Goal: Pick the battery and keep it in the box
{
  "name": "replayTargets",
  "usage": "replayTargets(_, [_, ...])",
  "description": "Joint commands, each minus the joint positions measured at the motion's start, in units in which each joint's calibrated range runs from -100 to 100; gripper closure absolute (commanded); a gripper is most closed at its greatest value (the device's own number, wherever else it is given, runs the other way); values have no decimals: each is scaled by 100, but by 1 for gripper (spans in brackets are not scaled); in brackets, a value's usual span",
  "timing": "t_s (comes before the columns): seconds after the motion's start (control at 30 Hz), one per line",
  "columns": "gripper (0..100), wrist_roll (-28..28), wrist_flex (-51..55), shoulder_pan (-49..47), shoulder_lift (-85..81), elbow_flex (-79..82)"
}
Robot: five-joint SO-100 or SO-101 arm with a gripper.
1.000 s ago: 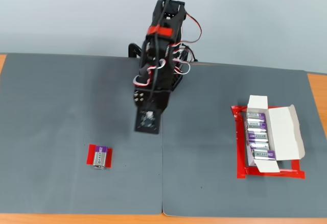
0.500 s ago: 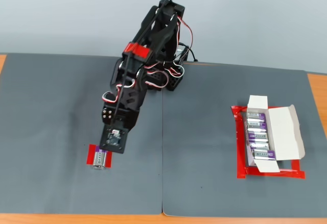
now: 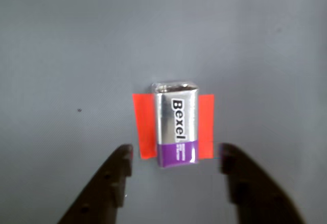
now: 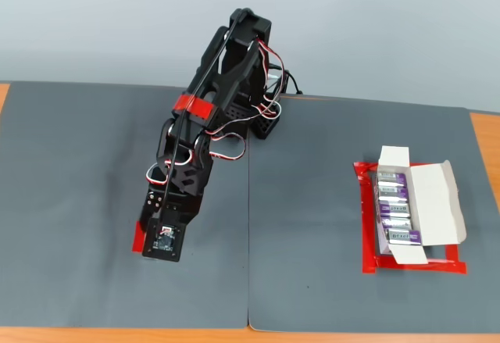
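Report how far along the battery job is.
Done: the box lies open and already holds a row of batteries. In hand: the gripper hangs open over the battery, which sits on a red tape patch, jaws either side and apart from it. Left: closing on it, lifting, carrying it to the box.

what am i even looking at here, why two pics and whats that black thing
The black thing is a small robot arm on a grey mat. The fixed view looks at the whole table from outside. The wrist view comes from a camera riding on the arm, so its open end effector shows as two dark fingers. Between them a silver and purple battery lies on a red tape patch. Nothing is held. At the right in the fixed view, an open white box with batteries inside sits in a red tape frame.
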Motion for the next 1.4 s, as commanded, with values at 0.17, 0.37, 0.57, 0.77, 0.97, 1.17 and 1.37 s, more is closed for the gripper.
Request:
replayTargets(0.17, [65, 3, 13, 3, 200, -216])
replayTargets(0.37, [64, -13, -65, -5, 522, -225])
replayTargets(0.57, [64, -13, -65, -49, 683, -234])
replayTargets(0.77, [64, -13, -65, -27, 827, -243])
replayTargets(0.97, [64, -13, -65, 3, 963, -297])
replayTargets(1.17, [64, -18, -74, 10, 1039, -306])
replayTargets(1.37, [64, -18, -83, 18, 1073, -306])
